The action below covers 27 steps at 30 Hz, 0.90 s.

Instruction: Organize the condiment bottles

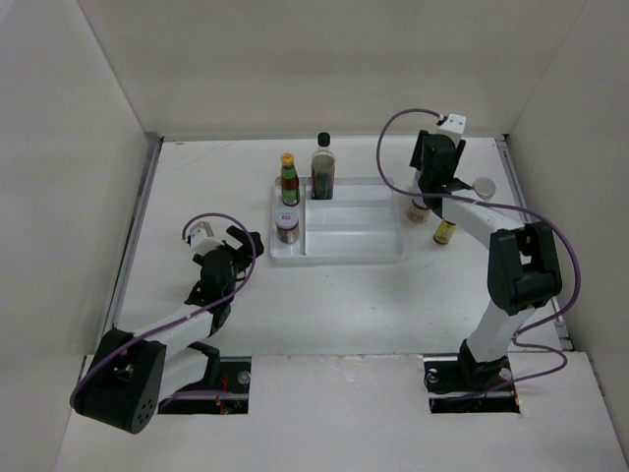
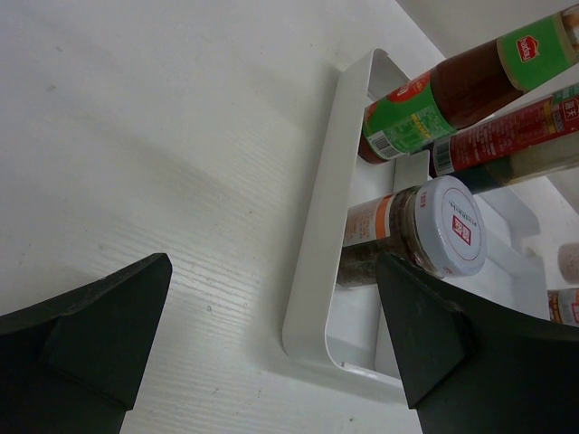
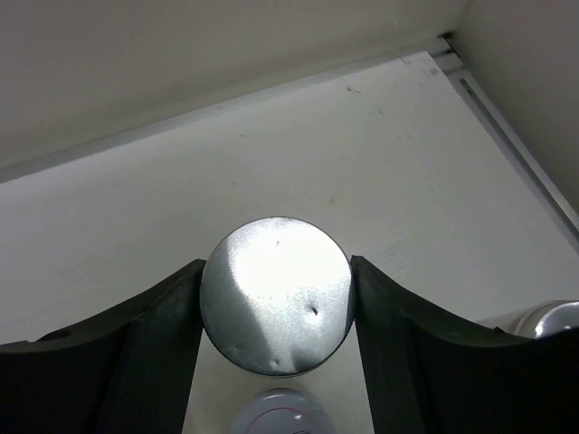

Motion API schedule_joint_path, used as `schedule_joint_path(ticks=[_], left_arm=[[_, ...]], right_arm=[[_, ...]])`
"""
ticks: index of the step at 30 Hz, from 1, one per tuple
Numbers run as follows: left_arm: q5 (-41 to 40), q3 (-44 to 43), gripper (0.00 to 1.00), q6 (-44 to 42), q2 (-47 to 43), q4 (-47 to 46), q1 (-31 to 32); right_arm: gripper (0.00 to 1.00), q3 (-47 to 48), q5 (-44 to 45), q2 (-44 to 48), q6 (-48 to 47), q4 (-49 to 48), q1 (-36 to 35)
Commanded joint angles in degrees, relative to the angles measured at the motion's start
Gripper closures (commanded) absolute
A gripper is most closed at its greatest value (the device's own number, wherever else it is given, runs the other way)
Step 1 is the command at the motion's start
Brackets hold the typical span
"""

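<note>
A white tray (image 1: 354,239) holds a yellow-capped red sauce bottle (image 1: 289,180), a tall dark black-capped bottle (image 1: 323,167) and a short jar (image 1: 287,227). Right of the tray stand a small yellow bottle (image 1: 445,232), a jar (image 1: 420,209) and a pale shaker (image 1: 484,186). My right gripper (image 3: 276,294) is shut on a silver-lidded shaker (image 3: 271,298), both fingers touching its lid. My left gripper (image 2: 271,271) hangs open just off the tray's near left corner (image 2: 312,334), with nothing between its fingers. The white-lidded jar (image 2: 425,235) is close to its right finger.
White walls enclose the table on three sides, and a metal rail (image 3: 516,145) runs along the right wall close to my right gripper. A white-lidded jar (image 3: 280,411) sits just below the held shaker, and another silver lid (image 3: 543,321) is at its right.
</note>
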<state>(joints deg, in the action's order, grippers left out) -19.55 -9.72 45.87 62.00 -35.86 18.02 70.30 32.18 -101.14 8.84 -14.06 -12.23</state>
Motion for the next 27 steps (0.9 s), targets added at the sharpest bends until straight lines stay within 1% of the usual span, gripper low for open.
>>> schedule_joint_path(ticks=[1,5,9,12,16,19,23,25,27], left_arm=[[0.13,-1.27,0.00,0.36,-0.04,-3.61,-0.05],[0.66,-0.92,0.00,0.45,-0.73,-3.61,-0.66],[0.74,-0.92,0.00,0.36,-0.83,-3.52,-0.84],[0.74,-0.48,0.00,0.36,-2.05,-3.52,-1.02],[1.18,-0.66,0.00,0.45,-1.53,-3.26,-1.19],[1.10,-0.57,0.00,0.45,-1.71,-3.61,-0.93],[1.62,-0.66,0.00,0.54,-1.26,-3.60,-1.10],[1.36,-0.74,0.00,0.54,-1.18,-3.61,-0.84],[1.62,-0.92,0.00,0.54,-0.65,-3.61,-1.10]], right_arm=[[0.45,2.11,-1.16,4.82,-2.69,-12.83,-6.96],[0.45,4.66,-3.08,1.57,-1.55,-13.09,-12.15],[0.45,7.47,-5.46,-1.42,1.17,-12.74,-15.76],[0.45,9.15,-6.61,-3.18,2.58,-11.95,-16.99],[0.44,10.12,-6.87,-4.85,3.46,-9.58,-17.96],[0.42,8.81,-7.31,-5.20,3.81,-9.05,-17.96],[0.38,7.66,-10.12,-6.17,4.96,-7.91,-17.96],[0.30,6.96,-9.95,-6.09,5.13,-7.56,-17.96],[0.24,6.60,-10.30,-5.65,5.92,-7.56,-17.96]])
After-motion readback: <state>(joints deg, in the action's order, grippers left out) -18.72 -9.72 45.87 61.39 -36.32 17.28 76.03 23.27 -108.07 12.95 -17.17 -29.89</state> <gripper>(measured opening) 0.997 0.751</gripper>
